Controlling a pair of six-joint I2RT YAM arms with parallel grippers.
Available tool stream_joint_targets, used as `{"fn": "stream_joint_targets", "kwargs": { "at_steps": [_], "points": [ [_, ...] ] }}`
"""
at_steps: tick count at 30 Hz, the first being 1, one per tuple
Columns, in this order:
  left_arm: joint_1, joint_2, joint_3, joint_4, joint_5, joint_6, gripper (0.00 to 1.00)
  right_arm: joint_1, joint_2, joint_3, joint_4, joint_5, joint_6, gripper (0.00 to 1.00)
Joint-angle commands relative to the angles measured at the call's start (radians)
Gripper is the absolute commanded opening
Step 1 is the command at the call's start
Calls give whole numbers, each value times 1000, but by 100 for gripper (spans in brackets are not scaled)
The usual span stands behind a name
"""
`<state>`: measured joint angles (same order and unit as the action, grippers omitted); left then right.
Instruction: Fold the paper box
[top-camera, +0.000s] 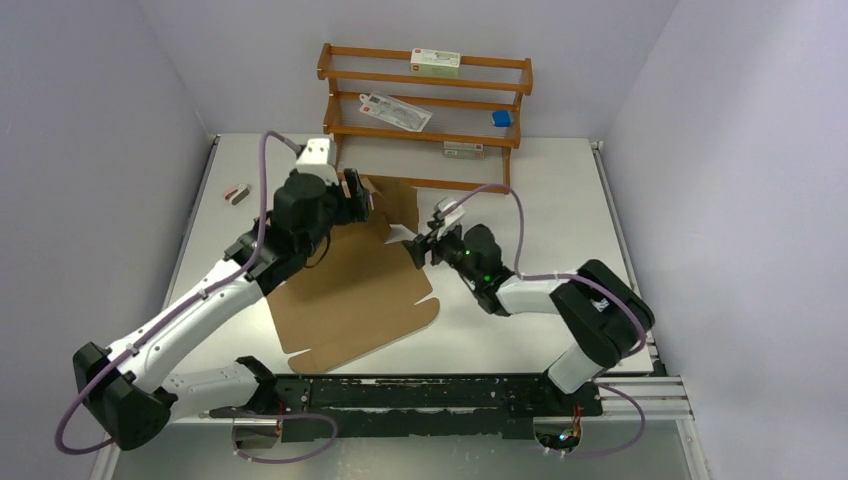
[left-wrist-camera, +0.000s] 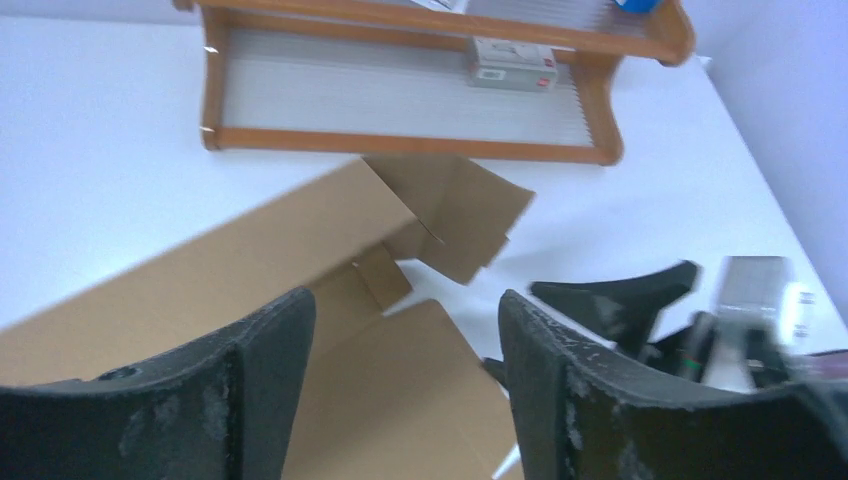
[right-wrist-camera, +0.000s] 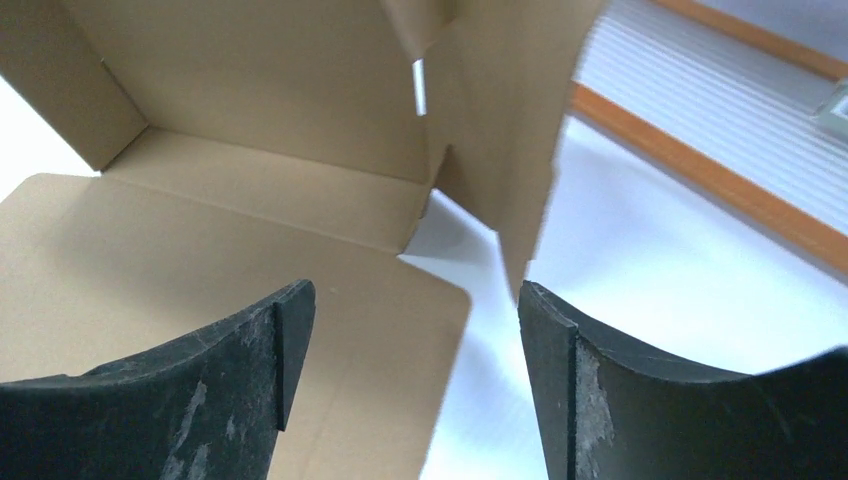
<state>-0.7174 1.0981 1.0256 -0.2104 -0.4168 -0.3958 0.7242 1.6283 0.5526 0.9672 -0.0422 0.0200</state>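
The paper box (top-camera: 350, 295) is a brown cardboard sheet lying mostly flat mid-table, with its far panel and side flaps (top-camera: 400, 200) raised. My left gripper (top-camera: 362, 198) hovers over the far left part of the sheet. In the left wrist view the left gripper (left-wrist-camera: 405, 340) is open, with only cardboard (left-wrist-camera: 200, 260) beneath it. My right gripper (top-camera: 425, 240) is at the sheet's right edge. In the right wrist view the right gripper (right-wrist-camera: 415, 330) is open over a rounded flap (right-wrist-camera: 200, 260), and a raised flap (right-wrist-camera: 510, 120) stands just ahead of it.
An orange-brown wooden rack (top-camera: 425, 75) stands at the back with white cartons (top-camera: 436, 63) and a small blue item (top-camera: 502, 118) on its shelves. A small dark object (top-camera: 237, 193) lies at the far left. Grey walls close in both sides.
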Motion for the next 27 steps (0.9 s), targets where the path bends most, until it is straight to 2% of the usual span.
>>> {"fn": "stream_joint_targets", "kwargs": {
  "at_steps": [1, 5, 11, 18, 23, 25, 27],
  "points": [
    [110, 90, 100, -75, 53, 101, 76, -85, -75, 52, -175, -135, -11, 80],
    [237, 227, 167, -59, 228, 114, 80, -154, -63, 111, -209, -230, -11, 84],
    [365, 358, 218, 0, 437, 134, 83, -189, 25, 221, -234, -266, -12, 86],
    [384, 430, 225, 55, 569, 154, 87, -197, 120, 292, -207, -249, -11, 84],
    [384, 461, 217, 75, 621, 149, 84, -195, 136, 288, -178, -259, 2, 67],
    [384, 465, 215, 77, 639, 145, 82, -195, 129, 276, -174, -259, 7, 56],
    [384, 460, 213, 75, 649, 141, 80, -191, 115, 260, -180, -253, 11, 41]
  ]
}}
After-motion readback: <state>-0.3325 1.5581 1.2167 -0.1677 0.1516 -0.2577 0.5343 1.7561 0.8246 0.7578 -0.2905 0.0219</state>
